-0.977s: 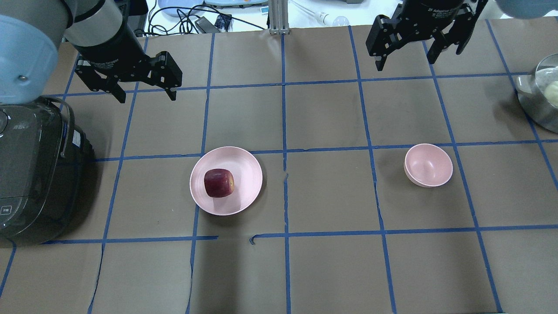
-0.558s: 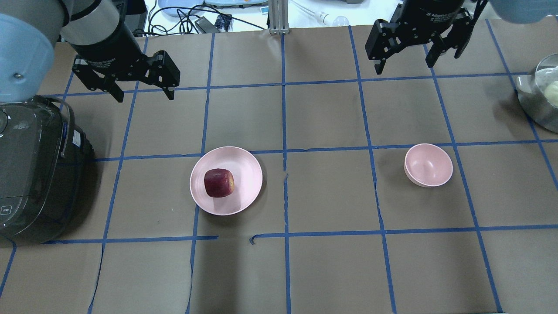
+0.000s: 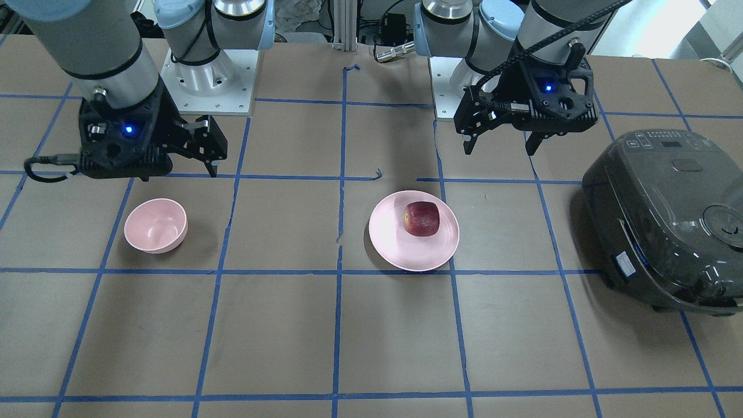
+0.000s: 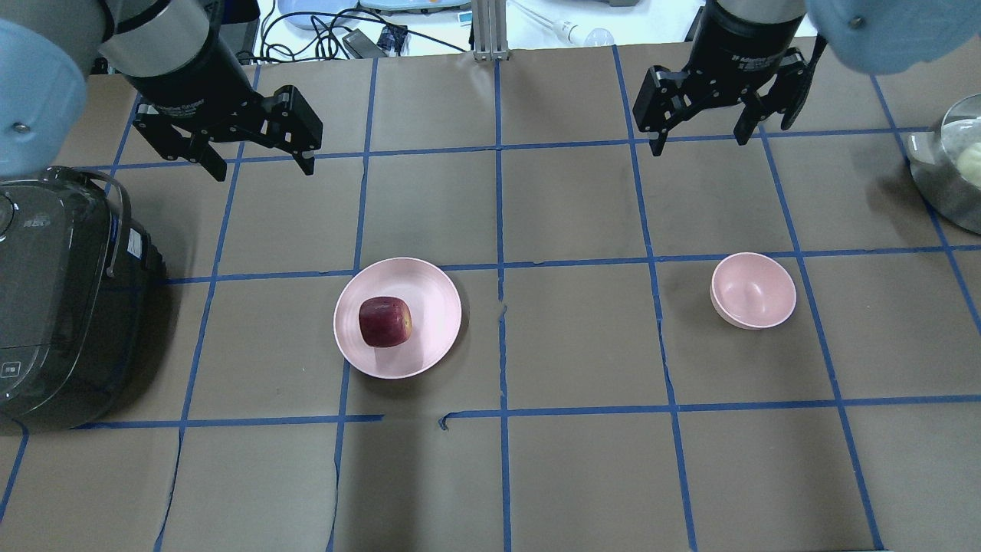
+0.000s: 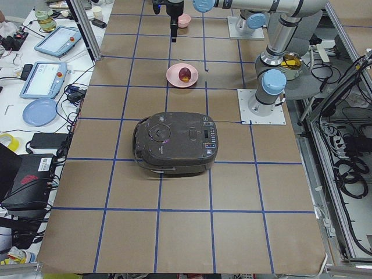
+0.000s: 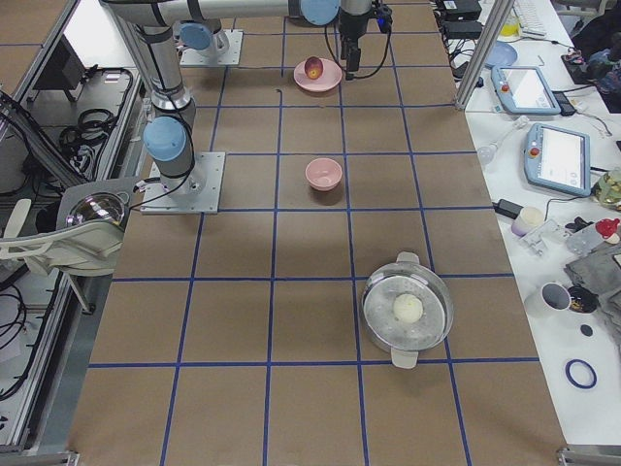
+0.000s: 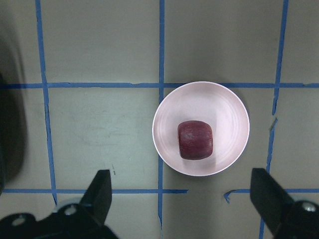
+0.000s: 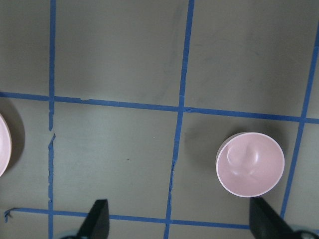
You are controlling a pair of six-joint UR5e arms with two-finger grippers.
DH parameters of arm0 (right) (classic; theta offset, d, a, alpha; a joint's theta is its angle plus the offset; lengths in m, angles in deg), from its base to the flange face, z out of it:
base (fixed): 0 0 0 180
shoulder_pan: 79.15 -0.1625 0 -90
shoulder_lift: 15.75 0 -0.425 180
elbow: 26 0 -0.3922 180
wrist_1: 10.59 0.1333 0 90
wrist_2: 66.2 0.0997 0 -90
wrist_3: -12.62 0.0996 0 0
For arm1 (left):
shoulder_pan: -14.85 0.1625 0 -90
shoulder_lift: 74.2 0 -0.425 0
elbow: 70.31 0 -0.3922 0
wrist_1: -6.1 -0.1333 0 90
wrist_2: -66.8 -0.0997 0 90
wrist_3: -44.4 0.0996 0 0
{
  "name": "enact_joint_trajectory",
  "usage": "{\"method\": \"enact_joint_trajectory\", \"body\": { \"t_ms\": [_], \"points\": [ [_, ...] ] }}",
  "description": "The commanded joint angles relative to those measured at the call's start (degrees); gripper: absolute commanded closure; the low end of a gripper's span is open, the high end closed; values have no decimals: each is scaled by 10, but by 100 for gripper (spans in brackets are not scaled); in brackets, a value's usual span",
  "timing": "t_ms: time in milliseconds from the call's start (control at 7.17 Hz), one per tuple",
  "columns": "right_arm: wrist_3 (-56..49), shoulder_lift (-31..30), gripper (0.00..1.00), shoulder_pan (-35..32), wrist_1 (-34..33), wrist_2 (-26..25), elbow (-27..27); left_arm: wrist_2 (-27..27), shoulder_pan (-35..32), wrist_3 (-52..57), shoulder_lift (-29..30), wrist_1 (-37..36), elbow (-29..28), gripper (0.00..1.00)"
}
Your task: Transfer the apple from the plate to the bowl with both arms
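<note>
Plainly, the left pincer (image 4: pixel 262 162) hangs above the desk (image 4: pixel 575 345) with its jaws wide apart and empty, well back from the plate (image 4: pixel 435 305). The right pincer (image 4: pixel 699 142) is likewise spread and empty, well back from the bowl (image 4: pixel 755 291).

The apple (image 4: pixel 385 322) lies on the plate, a little off centre toward the cooker (image 4: pixel 54 307).

The likeliest slip is at the grasp. The apple is round and smooth, so jaws closing off its middle could squeeze it out and send it rolling. A fingertip landing on the shallow rim might tip or shove the plate.

A hand-over between the arms risks a drop if one pincer lets go before the other has hold. The small bowl looks light, so a nudge or a high release could upset it.
</note>
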Motion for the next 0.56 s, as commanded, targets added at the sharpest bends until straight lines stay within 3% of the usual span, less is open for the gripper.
{"method": "enact_joint_trajectory", "body": {
  "t_ms": [0,279,419],
  "points": [
    [1,28,0,0,-153,1,-136,0,0,0,1,2,0,0],
    [1,44,0,0,-304,1,-254,3,-4,0,3,2,14,0],
    [-5,44,0,0,-328,0,-267,4,-6,-3,13,-13,46,0]
  ]
}}
